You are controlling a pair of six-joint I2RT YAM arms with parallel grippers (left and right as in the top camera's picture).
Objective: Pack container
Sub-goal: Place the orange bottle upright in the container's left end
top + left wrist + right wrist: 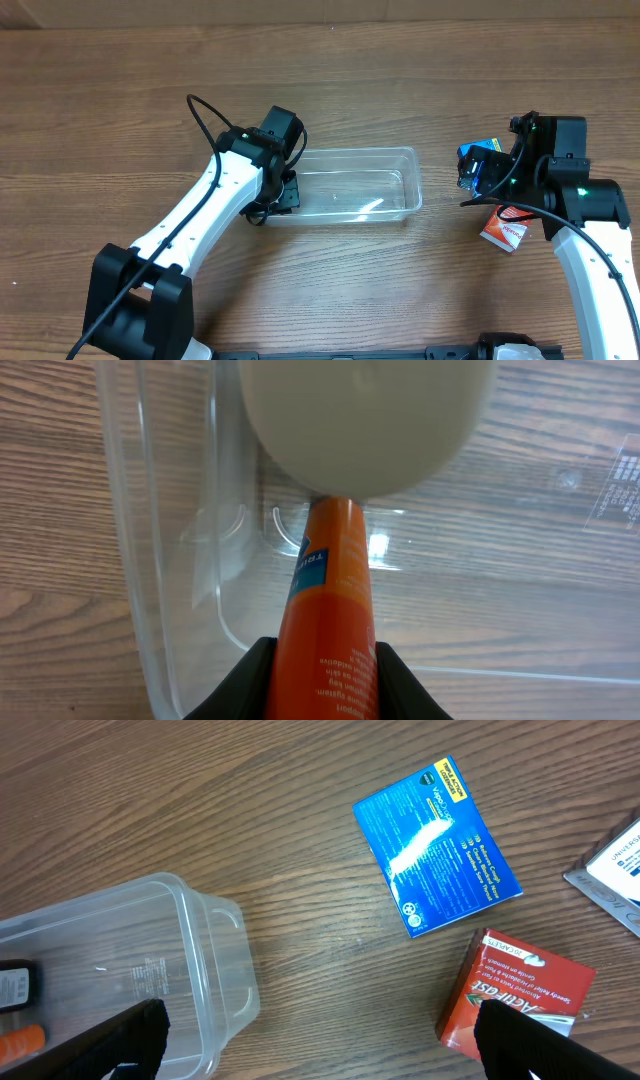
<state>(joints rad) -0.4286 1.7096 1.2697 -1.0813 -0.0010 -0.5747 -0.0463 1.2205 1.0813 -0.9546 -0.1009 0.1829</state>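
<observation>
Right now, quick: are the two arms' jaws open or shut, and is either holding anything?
Left gripper: jaws shut on the orange tube, over the container.
Right gripper: jaws open, holding nothing.

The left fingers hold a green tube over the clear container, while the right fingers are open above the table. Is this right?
No. The tube is orange, not green; the left wrist view shows it. The left fingers hold it over the clear container, while the right fingers are open above the table.
</observation>
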